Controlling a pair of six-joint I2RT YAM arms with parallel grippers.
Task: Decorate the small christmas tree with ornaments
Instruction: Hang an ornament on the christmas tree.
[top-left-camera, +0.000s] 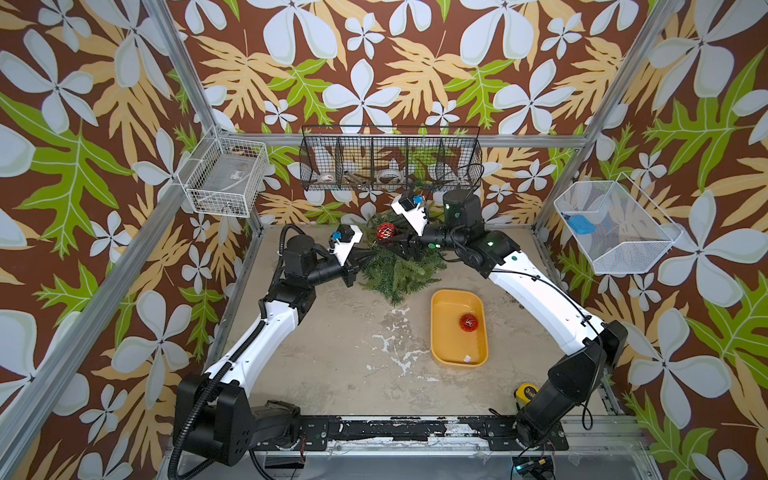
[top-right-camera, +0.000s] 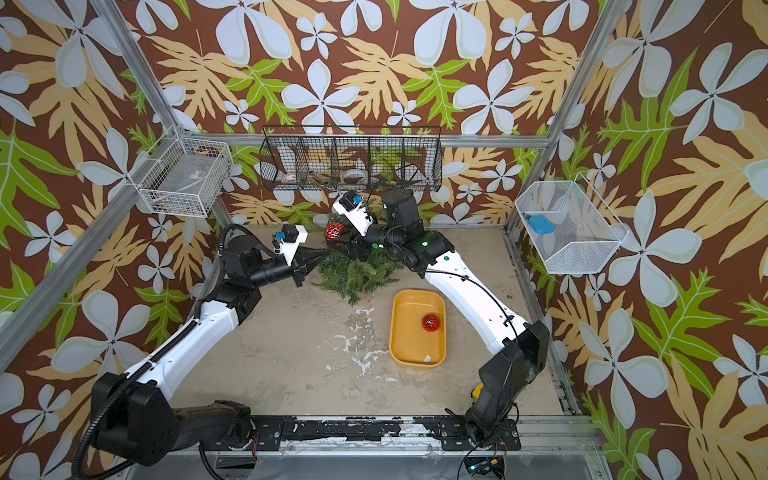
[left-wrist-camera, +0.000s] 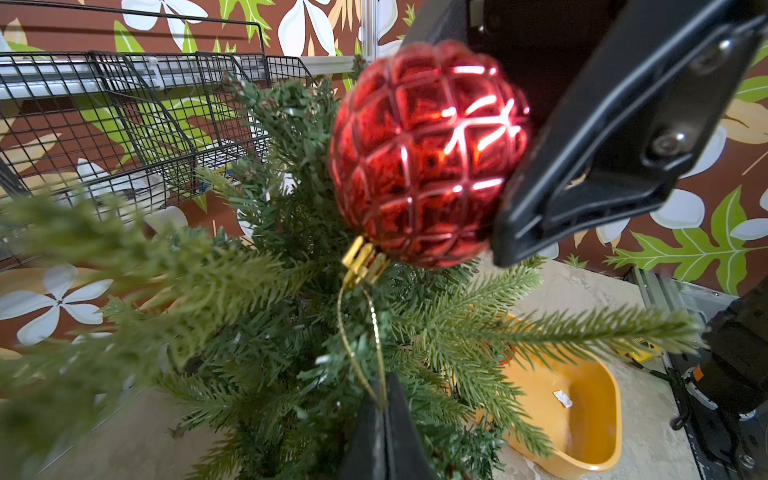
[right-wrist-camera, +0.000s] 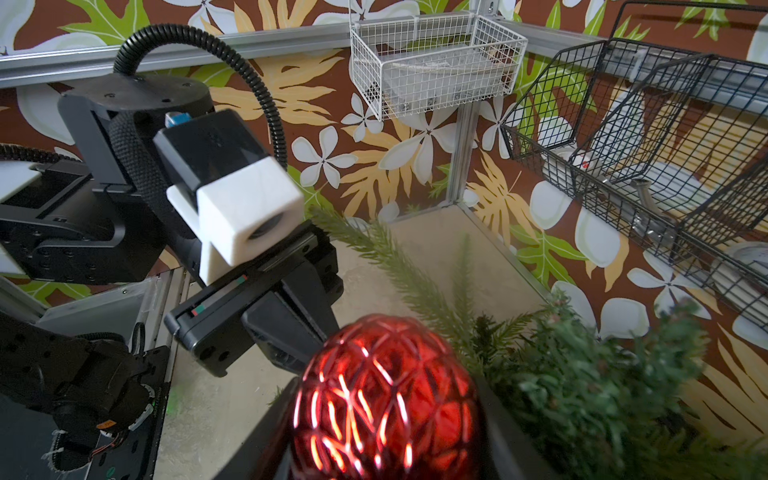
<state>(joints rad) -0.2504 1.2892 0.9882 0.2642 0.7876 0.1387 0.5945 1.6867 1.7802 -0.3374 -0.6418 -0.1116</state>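
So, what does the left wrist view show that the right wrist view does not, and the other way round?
Only the left wrist view: the gold cap of the red ornament, its gold loop running down into the shut left gripper, and the yellow tray.
Only the right wrist view: the white wire basket and the left arm's wrist camera.
Both: the red ornament held in the right gripper, the small christmas tree branches, and the black wire basket.

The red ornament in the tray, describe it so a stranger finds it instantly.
Find the yellow tray near the small christmas tree. The red ornament lies loose inside it. The other red ornament is up at the tree, in the right gripper.
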